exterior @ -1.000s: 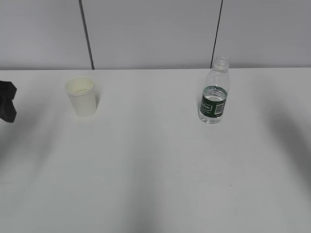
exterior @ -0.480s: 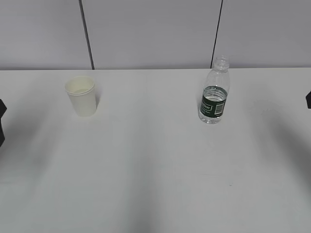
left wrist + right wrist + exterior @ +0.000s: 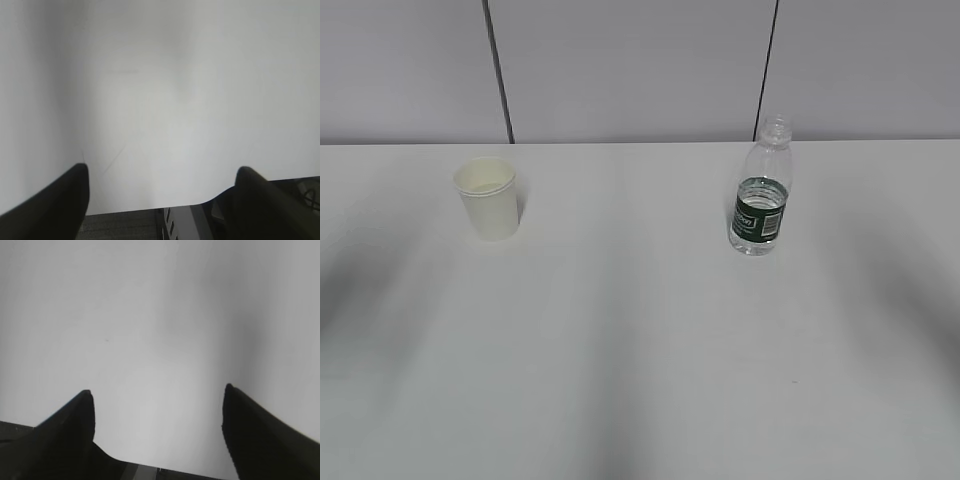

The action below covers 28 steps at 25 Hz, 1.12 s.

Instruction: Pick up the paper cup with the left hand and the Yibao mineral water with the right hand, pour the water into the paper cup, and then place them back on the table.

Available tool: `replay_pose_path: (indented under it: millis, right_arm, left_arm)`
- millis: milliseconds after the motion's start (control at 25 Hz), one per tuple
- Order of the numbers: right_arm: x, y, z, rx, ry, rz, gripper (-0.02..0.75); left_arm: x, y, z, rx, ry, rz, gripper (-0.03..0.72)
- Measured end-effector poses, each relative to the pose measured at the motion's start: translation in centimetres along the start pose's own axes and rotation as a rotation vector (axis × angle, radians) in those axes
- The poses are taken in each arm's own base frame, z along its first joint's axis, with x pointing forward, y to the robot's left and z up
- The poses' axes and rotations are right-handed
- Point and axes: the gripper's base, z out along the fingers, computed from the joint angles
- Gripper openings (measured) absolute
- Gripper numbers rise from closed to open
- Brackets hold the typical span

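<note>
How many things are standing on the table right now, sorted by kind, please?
Paper cups: 1, the paper cup, white, upright, on the left.
Bottles: 1, the Yibao mineral water, capless, upright, on the right.
Total: 2, standing apart on the table.

One paper cup (image 3: pixel 488 197), one Yibao mineral water (image 3: pixel 760 190) (capless) — one table (image 3: pixel 640 350), two sets of jaws.
</note>
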Motion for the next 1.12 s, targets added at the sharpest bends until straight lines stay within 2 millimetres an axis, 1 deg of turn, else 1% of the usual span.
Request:
replay_pose_path:
  millis: [200,320,400,600,760,920,1000,1120]
  right_arm:
    - [1.2,0.3,-1.0,-0.012,0.051,-0.016,0.586]
    - [1.7,0.4,-1.8,-0.011,0.034,-0.021,0.586]
    - [2.0,0.5,-2.4,-0.010,0.012,-0.024,0.586]
    - [3.9,0.9,-4.1,-0.010,-0.051,-0.034,0.586]
    - [5.4,1.4,-6.1,-0.029,-0.135,-0.038,0.586]
    - [7.2,2.0,-8.2,-0.046,-0.237,-0.046,0.586]
    - [8.5,2.3,-9.2,-0.052,-0.290,-0.053,0.586]
    - [10.4,2.6,-10.2,-0.053,-0.354,-0.061,0.586]
  left_arm:
    - [1.0,0.0,-1.8,0.010,-0.068,0.002,0.530]
    - [1.9,-0.1,-3.1,0.029,-0.114,-0.002,0.530]
    - [2.9,0.0,-3.7,0.033,-0.144,-0.003,0.528]
    - [6.5,0.2,-3.9,0.035,-0.169,-0.002,0.528]
    - [9.3,0.4,-4.0,0.037,-0.211,0.000,0.528]
    - [12.2,0.6,-4.8,0.038,-0.299,0.003,0.528]
    - [13.8,0.7,-5.3,0.045,-0.358,0.003,0.528]
    - [16.0,0.6,-6.2,0.081,-0.451,0.001,0.528]
